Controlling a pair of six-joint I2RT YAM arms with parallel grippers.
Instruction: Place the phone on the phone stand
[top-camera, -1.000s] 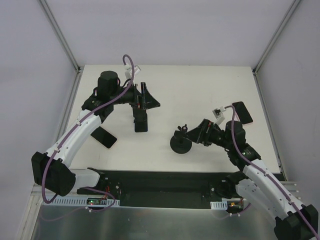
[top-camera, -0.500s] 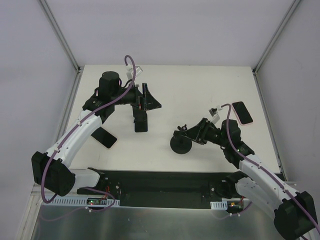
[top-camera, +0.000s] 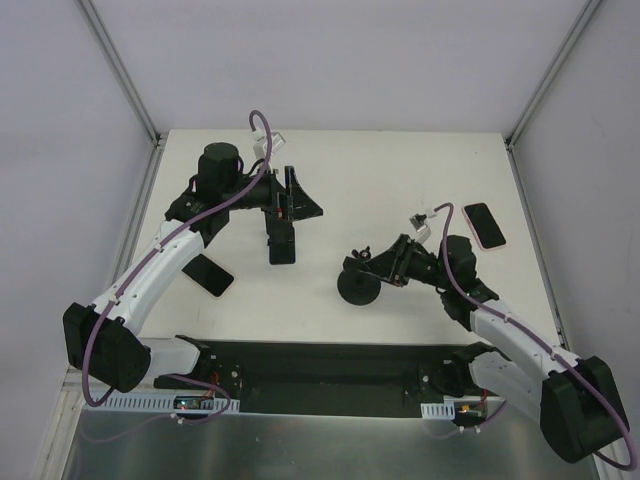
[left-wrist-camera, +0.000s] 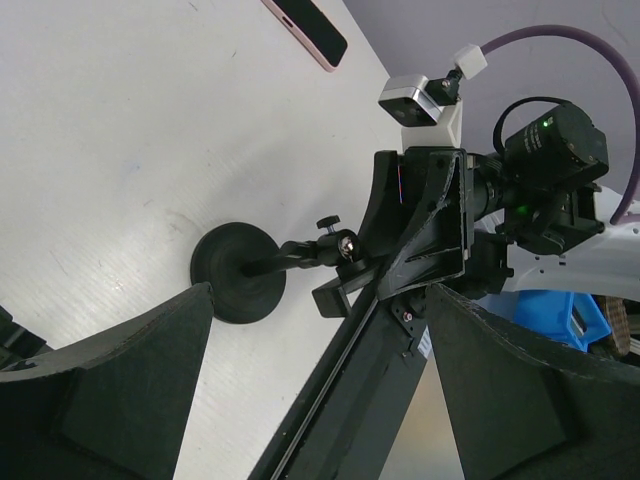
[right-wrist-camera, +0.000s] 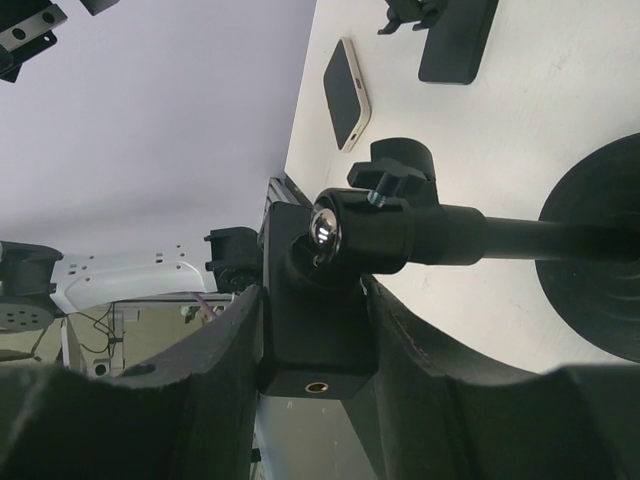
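The phone stand has a round black base (top-camera: 358, 290) on the table, with a thin arm leading to a ball joint (right-wrist-camera: 325, 228) and a black head block (right-wrist-camera: 318, 335). My right gripper (top-camera: 392, 265) is shut on that head block, one finger on each side (right-wrist-camera: 315, 320). A pink-edged phone (top-camera: 485, 225) lies flat at the right, behind the right arm. Another dark phone (top-camera: 210, 275) lies at the left beside my left arm. My left gripper (top-camera: 290, 200) stands open and holds nothing (left-wrist-camera: 320, 400); its view looks across at the stand base (left-wrist-camera: 240, 272).
A flat black slab (top-camera: 282, 243) lies just in front of the left gripper, also seen as the slab (right-wrist-camera: 458, 40) in the right wrist view. A black rail (top-camera: 320, 365) runs along the near table edge. White walls enclose the table.
The right gripper has closed from wide open onto the stand's head. The right arm has moved slightly to the left. The left arm has stayed still.
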